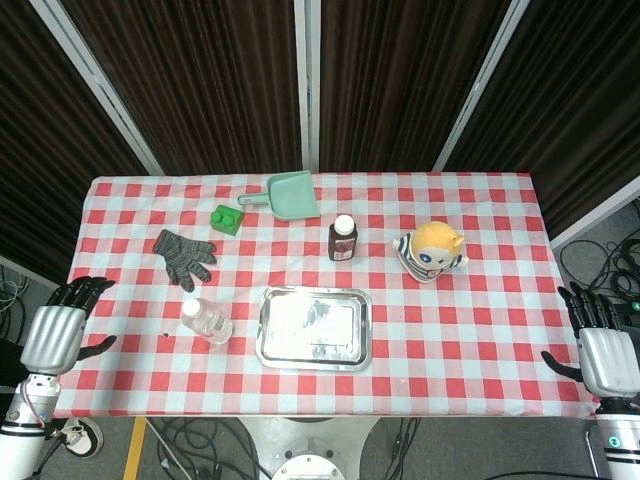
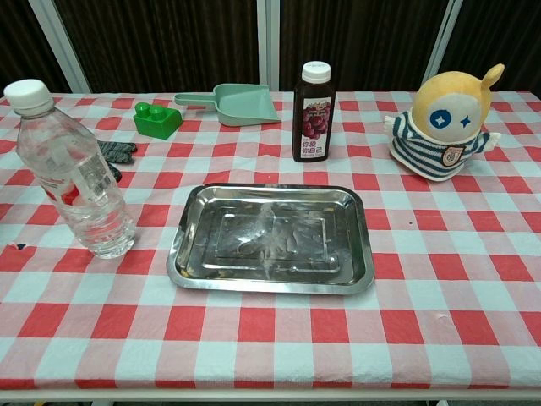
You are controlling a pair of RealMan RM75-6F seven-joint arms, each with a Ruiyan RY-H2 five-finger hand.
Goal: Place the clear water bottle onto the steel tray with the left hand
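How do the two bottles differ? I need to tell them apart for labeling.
The water bottle is clear and colourless; the juice bottle is dark with a printed label. The water bottle stands left of the tray; the juice bottle stands behind it. Both are upright with white caps, untouched by either hand.

You have a woven-looking cloth (image 2: 473,279) in red and white checks, matt, over the table. On it the steel tray (image 2: 272,238) is bright metal, glossy, its floor scuffed and smeared. Your clear water bottle (image 2: 74,173) is see-through plastic, ribbed, with a matt white cap. The juice bottle (image 2: 314,113) is dark, with a glossy printed label. The scoop (image 2: 235,103) and the green brick (image 2: 157,118) are smooth plastic, slightly shiny. The glove (image 1: 184,256) is grey knit, rough. The plush toy (image 2: 445,123) is soft, fuzzy fabric. Your hands (image 1: 56,335) (image 1: 607,355) have silvery metal backs and black fingers
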